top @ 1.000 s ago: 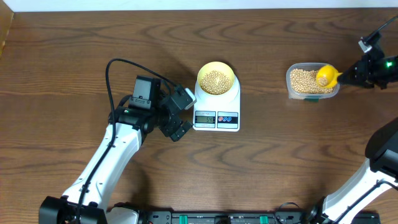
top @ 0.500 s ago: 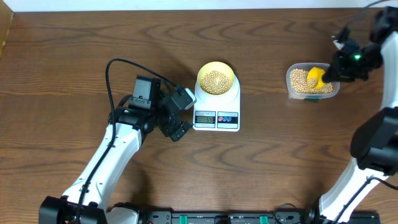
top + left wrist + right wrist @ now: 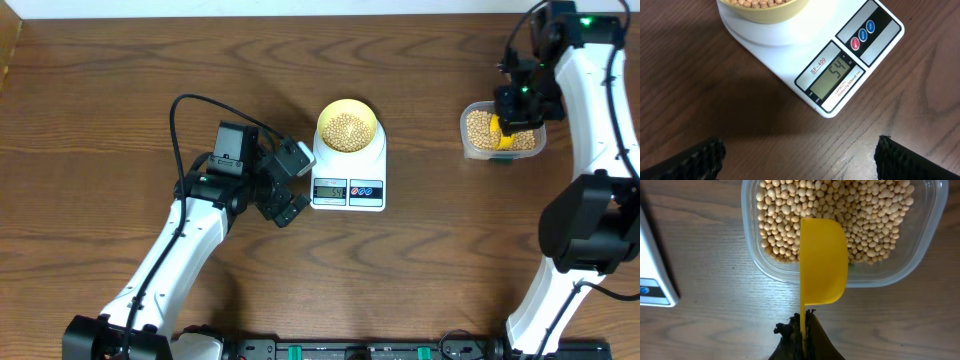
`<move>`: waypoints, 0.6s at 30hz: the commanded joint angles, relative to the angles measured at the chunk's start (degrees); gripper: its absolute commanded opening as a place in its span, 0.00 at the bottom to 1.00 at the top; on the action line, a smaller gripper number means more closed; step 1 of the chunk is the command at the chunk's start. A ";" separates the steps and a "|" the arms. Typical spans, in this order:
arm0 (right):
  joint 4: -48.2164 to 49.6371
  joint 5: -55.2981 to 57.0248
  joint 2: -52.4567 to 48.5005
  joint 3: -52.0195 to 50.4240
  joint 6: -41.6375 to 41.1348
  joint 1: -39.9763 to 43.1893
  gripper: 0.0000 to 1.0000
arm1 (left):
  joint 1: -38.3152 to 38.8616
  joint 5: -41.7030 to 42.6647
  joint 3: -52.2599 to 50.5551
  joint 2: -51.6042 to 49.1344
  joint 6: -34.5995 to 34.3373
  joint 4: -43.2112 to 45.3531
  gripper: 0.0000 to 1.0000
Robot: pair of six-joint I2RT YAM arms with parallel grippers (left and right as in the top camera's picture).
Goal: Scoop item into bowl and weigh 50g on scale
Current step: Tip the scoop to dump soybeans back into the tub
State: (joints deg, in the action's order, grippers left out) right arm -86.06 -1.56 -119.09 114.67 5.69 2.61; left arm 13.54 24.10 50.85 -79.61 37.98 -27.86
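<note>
left tool [image 3: 298,186] wide beside scale [image 3: 785,50] (digits [image 3: 837,72] clearest in wrist view)

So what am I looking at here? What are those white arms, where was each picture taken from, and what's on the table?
These are two robot arms at a wooden table. One picture looks straight down from above; the other two come from small cameras on each arm's wrist. The left end effector, the two-fingered grasping part, is open and empty, beside a white scale whose display reads 54. On the scale sits a pale yellow bowl of tan beans. The right end effector is shut on the handle of a yellow scoop, held over a clear plastic container with more of the same beans.
</note>
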 commanded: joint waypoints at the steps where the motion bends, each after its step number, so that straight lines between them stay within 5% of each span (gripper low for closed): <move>1: -0.11 7.13 3.37 -0.02 -4.17 -2.08 0.02 | -0.28 0.74 0.04 0.74 0.79 0.00 0.98; 18: 0.46 15.32 5.88 -0.04 -6.08 -8.31 0.01 | -0.28 0.74 0.04 0.74 0.79 0.00 0.98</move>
State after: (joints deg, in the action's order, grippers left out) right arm -85.60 11.81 -113.99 114.67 0.58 -5.65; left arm 13.54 24.10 50.85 -79.61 37.98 -27.86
